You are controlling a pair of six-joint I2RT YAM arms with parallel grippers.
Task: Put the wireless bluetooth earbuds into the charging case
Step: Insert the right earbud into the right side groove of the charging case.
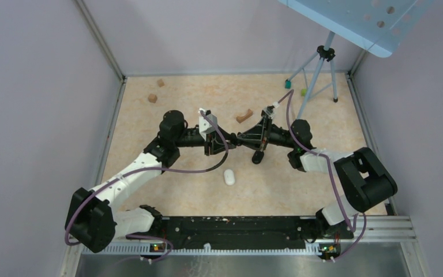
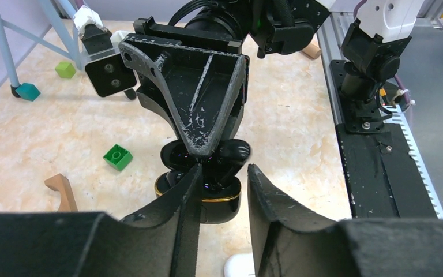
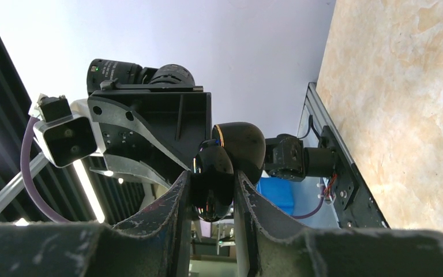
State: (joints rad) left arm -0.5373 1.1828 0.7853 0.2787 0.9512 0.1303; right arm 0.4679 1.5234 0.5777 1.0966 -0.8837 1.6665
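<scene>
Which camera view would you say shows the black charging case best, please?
The left wrist view: there the charging case shows its open lid and gold-trimmed rim. The right wrist view shows only its glossy outside, clamped by the fingers of the right gripper. The top external view shows only a tiny dark speck of it.

Built of white links (image 1: 128,173) and black joints (image 1: 173,124), strung with purple cables (image 1: 196,171), ending in scuffed, perhaps chipped fingers (image 2: 173,209).

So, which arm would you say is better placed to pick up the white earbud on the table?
Left, probably: the left end effector is open and empty, while the right end effector clamps the charging case.
</scene>
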